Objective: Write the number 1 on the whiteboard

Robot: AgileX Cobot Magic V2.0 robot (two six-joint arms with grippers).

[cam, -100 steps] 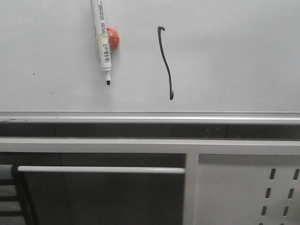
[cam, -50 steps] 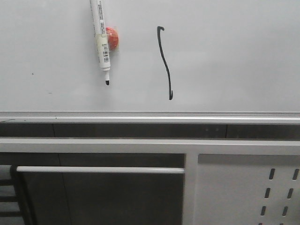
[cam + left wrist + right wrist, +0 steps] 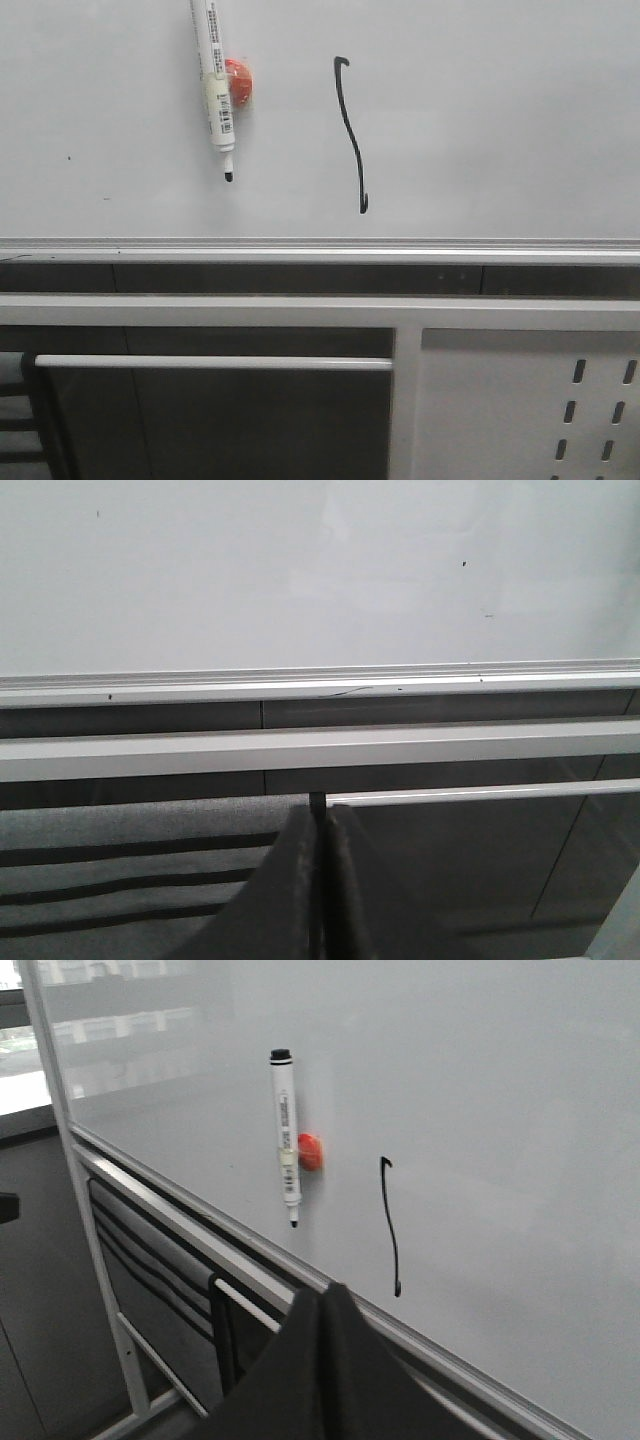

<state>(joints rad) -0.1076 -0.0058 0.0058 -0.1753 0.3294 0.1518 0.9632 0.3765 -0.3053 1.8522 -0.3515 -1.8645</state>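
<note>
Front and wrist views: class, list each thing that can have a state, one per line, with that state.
number 1: drawn, a wavy black stroke on the board.
whiteboard: upright, marked with that one stroke and a few tiny specks.
marker pen: uncapped, tip down, hanging against the board beside an orange holder, held by no gripper.
left gripper: shut, empty, away from the board.
right gripper: shut, empty, away from the board.

The whiteboard carries the number 1, a marker pen and an orange magnet.
</note>
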